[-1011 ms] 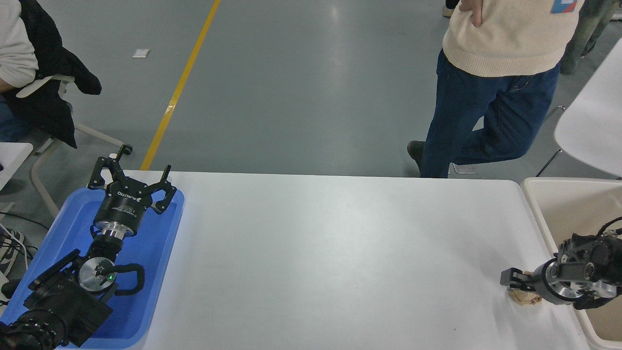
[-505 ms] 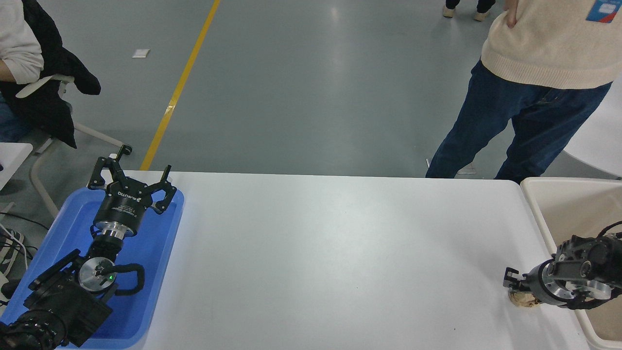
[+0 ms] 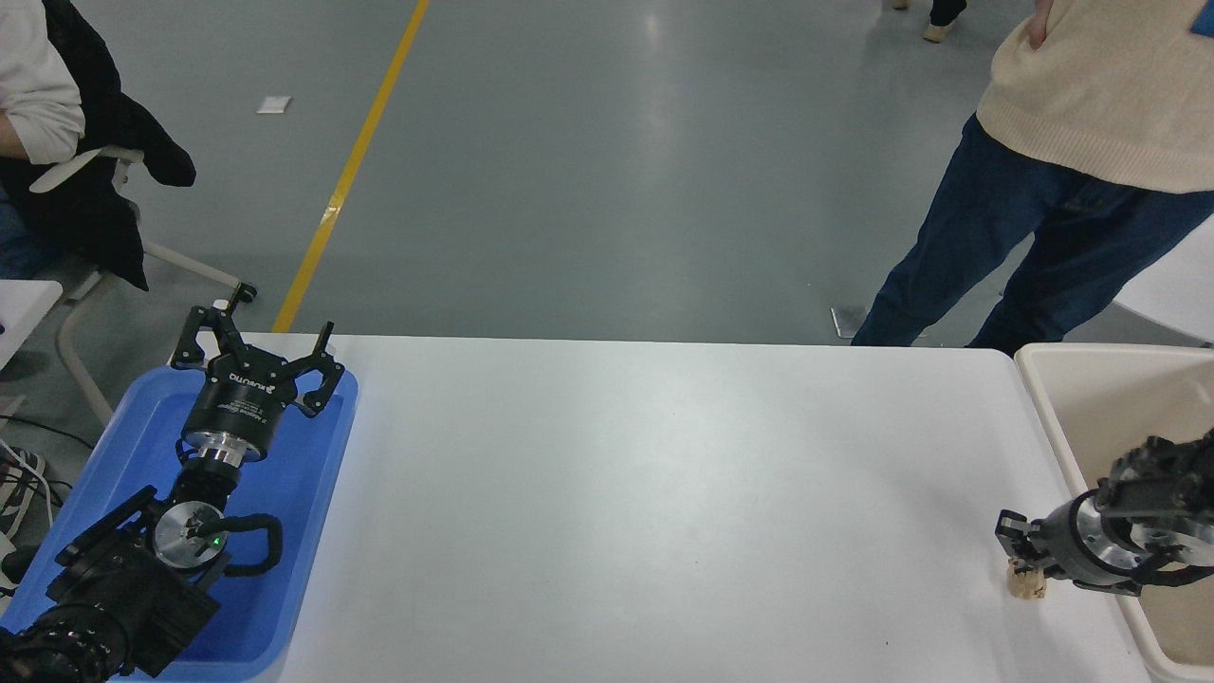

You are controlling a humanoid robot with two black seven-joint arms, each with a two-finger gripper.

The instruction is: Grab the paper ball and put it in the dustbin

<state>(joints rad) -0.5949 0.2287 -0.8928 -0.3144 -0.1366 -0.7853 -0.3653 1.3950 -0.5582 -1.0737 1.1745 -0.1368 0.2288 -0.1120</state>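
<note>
inspector: white table (image 3: 664, 493), grey floor beyond it with a yellow line; work is at the table's right edge. start at the jaws.

assistant: right gripper (image 3: 1017, 555) points nearly straight down near the right edge, low over the table. its jaws look narrowed around the paper ball (image 3: 1027, 581), which shows only as a small tan scrap just under and in front of the fingertips. grip appears to be on the upper part of the wad; whether the ball is off the surface, i cannot tell.

inspector: why that approach?

assistant: my judgement: the ball sits close to the table's right edge, so a steep, downward reach keeps the wrist short and the carry brief. the dustbin (image 3: 1043, 417) stands directly behind and to the right of the jaws, rim touching or just beside the table edge, and the arm's wrist already overlaps its opening.

inspector: risk?

assistant: crumpled paper is light and springy; a shallow pinch could let it slip. the bin's thick rim lies between ball and opening, so the lift must clear it.

inspector: further out?

assistant: left gripper (image 3: 254, 356), far to the left of the working jaws, is parked over the blue tray (image 3: 313, 531), fingers spread wide, holding nothing. a person (image 3: 1062, 190) stands at the far side, beyond the bin, well apart from the jaws.
</note>
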